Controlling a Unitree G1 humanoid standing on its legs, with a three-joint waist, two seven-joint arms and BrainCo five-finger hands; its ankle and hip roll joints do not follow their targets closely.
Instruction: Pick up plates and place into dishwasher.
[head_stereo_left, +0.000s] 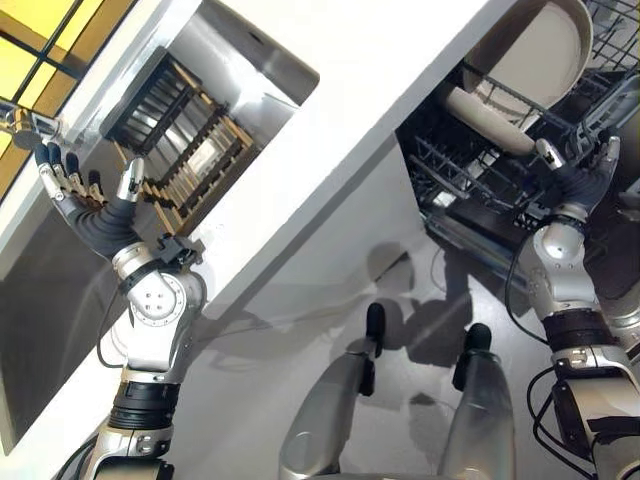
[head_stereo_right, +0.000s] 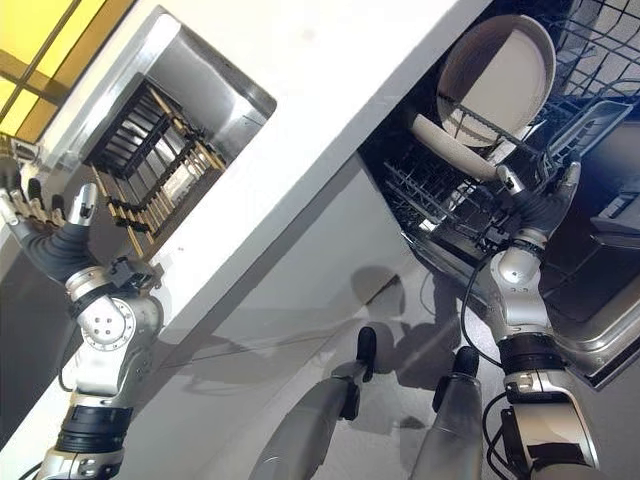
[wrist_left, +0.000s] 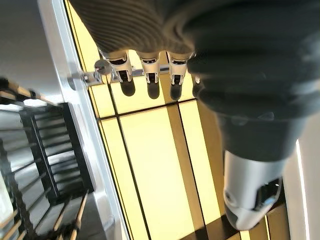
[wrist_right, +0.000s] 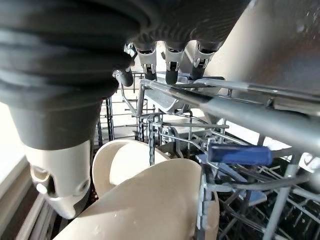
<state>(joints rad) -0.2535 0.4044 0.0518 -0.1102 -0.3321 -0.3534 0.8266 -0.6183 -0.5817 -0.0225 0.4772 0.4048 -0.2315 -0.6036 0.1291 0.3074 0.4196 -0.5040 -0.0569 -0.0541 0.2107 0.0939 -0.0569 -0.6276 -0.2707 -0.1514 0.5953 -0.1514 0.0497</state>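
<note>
Cream round plates (wrist_right: 150, 200) stand on edge between black dishwasher rack (head_stereo_left: 470, 190) wires for support; right hand (head_stereo_left: 585, 175), fingers relaxed, hovers empty; left hand (head_stereo_left: 85, 205) spread, empty.

matt cream plates (head_stereo_right: 497, 75), dark wire rack (head_stereo_left: 470, 175)

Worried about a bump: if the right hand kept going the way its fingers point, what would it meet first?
Probably the dishwasher rack: the right hand already has its fingertips at the wire rim, above the cream plates.
</note>
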